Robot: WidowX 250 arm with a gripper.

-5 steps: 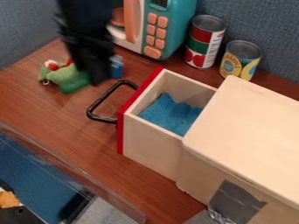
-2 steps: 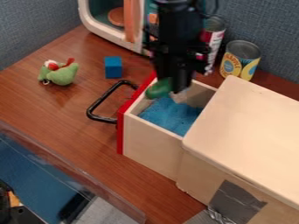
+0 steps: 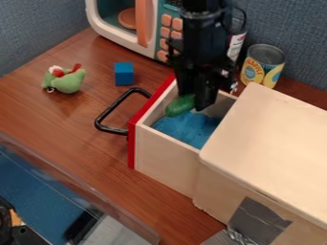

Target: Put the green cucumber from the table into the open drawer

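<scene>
The tool [image 3: 194, 99] points down inside the drawer [image 3: 166, 152], near its far side wall and closer to the red front [image 3: 147, 111] than to the box. It pinches the green thing [image 3: 180, 105], whose free end juts toward the front; the fingers look parted only by what they grip. The green thing is above the blue cloth [image 3: 180, 128] on the drawer's floor; whether it touches the cloth I cannot tell.

Handled well, this calls for small, slow moves. The free end sits near the red front, so any sideways shift is best made toward the middle of the drawer, and any descent straight down, with the fingers clear of the far wall. If the grip is loosened, do it gently and low over the cloth, so the thing neither rolls nor drags the cloth along.

Next to the drawer, the handle [image 3: 104, 118] sticks out from its front, and the box [image 3: 275, 139] surrounds its other end. Beyond the handle, on the desk [image 3: 45, 124], are the blue block [image 3: 124, 74] and the plush toy [image 3: 68, 82]. Behind the drawer stand the microwave [image 3: 100, 24] and two cans [image 3: 262, 68].
</scene>
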